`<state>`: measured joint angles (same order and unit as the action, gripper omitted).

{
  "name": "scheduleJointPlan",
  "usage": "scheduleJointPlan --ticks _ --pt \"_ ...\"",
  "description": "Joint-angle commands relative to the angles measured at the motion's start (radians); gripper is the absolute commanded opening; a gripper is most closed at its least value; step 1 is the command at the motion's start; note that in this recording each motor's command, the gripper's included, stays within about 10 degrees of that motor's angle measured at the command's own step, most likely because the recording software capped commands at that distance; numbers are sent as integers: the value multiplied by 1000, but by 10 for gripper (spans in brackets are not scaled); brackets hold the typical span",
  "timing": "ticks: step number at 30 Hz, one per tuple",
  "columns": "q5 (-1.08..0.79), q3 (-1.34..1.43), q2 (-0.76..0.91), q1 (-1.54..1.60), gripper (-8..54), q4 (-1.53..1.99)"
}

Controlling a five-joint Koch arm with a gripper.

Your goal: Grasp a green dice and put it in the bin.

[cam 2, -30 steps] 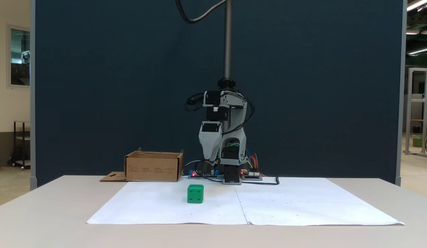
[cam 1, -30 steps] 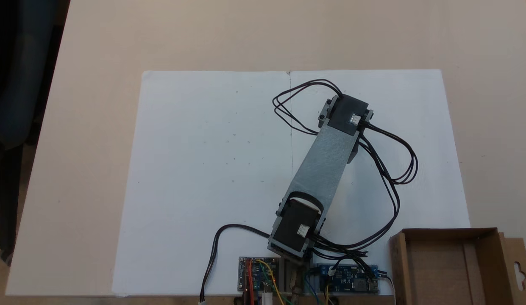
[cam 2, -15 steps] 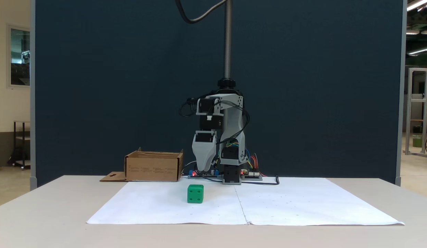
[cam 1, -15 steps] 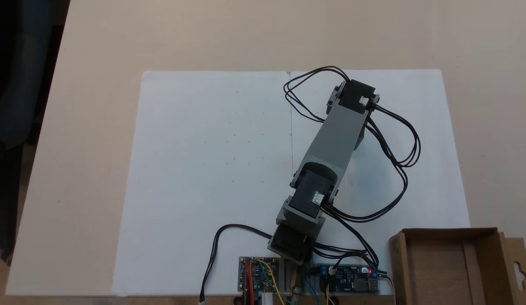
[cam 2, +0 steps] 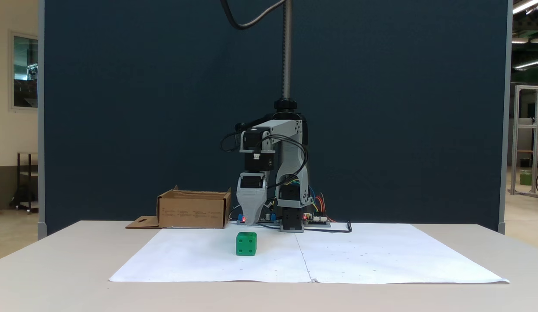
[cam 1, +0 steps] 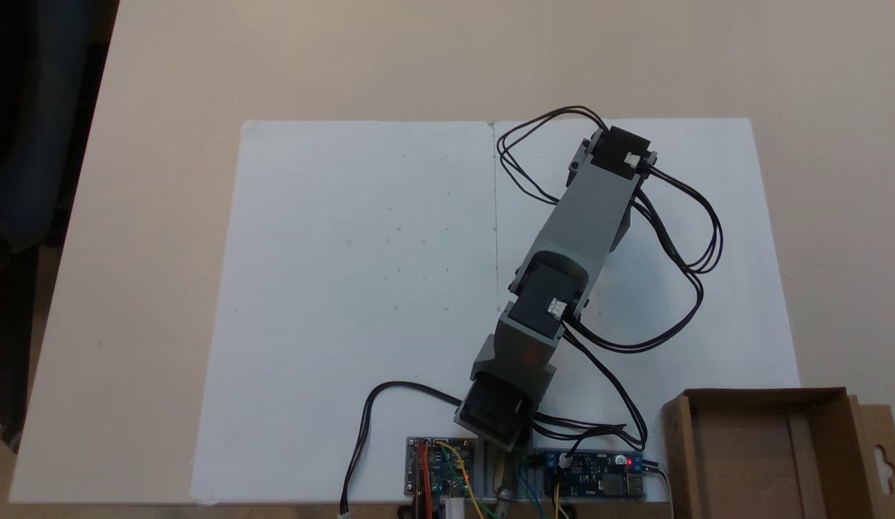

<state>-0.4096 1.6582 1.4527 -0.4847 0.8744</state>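
Note:
The green dice (cam 2: 246, 243) sits on the white paper (cam 2: 208, 255), a little left of the paper's centre seam, with pips facing the camera. My gripper (cam 2: 248, 220) hangs pointing down behind and above the dice, its grey tip low over the table and apart from the dice. Its jaws overlap from this side, so their state is hidden. From above, the grey arm (cam 1: 588, 209) reaches diagonally over the right sheet. The bin is a brown cardboard box (cam 2: 193, 212) left of the arm's base, and its rim (cam 1: 757, 395) appears at the lower right from above; what shows of its inside is bare.
Two circuit boards (cam 1: 440, 476) with coloured wires lie at the arm's base by the table's edge. Black cables (cam 1: 678, 288) loop out beside the arm. A metal pole (cam 2: 287, 52) rises behind the base, before a dark blue partition.
The arm has stretched farther out over the paper and the gripper has come down toward the table, shifting left in the front view. The dice and the box have not moved.

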Motion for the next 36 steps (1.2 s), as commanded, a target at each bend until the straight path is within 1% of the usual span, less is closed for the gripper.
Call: scheduleJointPlan --ticks 1,18,36 --pt "-114 -52 11 -17 432 -44" --pt "-138 -52 -112 -44 432 -97" --pt "-138 -52 -178 -44 431 -199"
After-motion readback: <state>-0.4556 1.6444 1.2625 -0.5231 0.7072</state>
